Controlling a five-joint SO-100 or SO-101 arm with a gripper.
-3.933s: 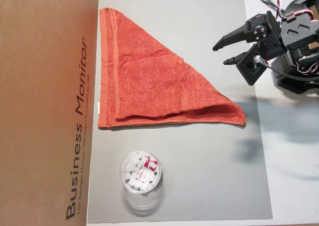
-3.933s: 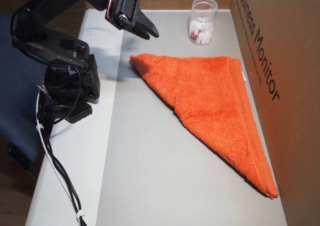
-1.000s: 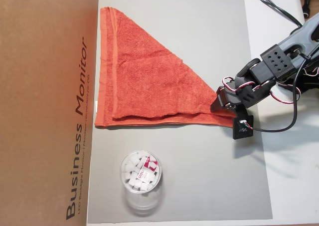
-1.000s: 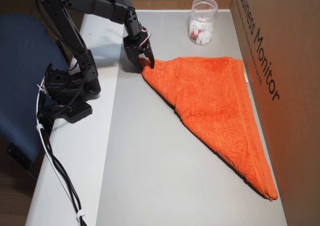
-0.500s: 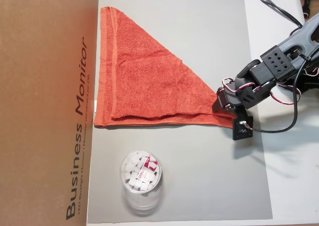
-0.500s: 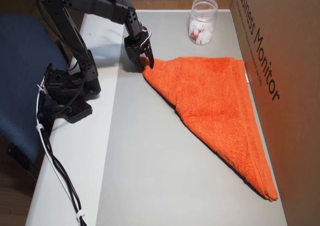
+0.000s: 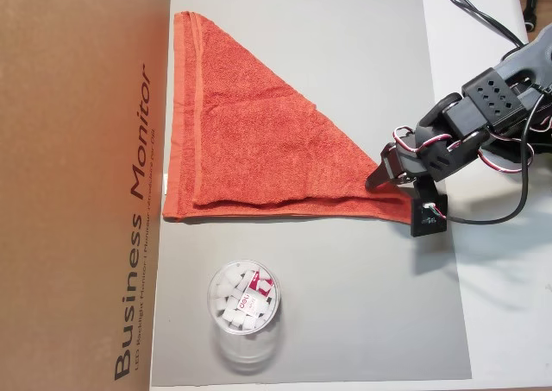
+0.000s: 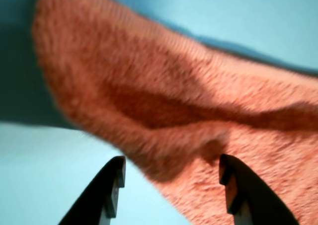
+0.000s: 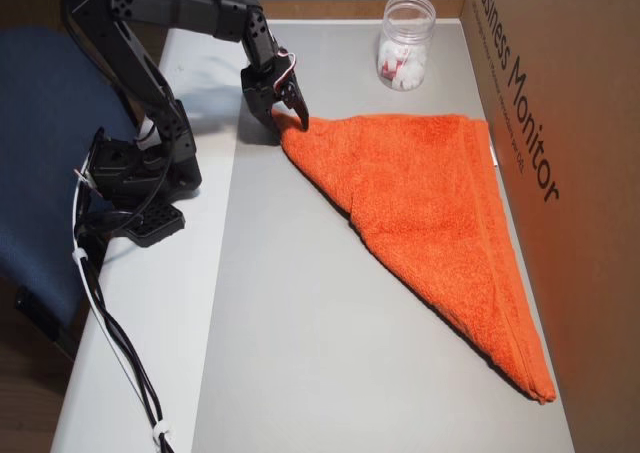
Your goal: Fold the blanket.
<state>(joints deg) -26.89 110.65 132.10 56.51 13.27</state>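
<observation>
Grey counter (image 7: 345, 322) with an orange blanket (image 7: 250, 141) folded into a triangle
Black tool (image 7: 390, 186) is open at the blanket's pointed corner

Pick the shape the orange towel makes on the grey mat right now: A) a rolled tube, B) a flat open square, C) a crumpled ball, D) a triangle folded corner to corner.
D: the orange towel lies as a flat triangle in both overhead views, one long hemmed edge along the cardboard box, its far tip at the gripper.
</observation>
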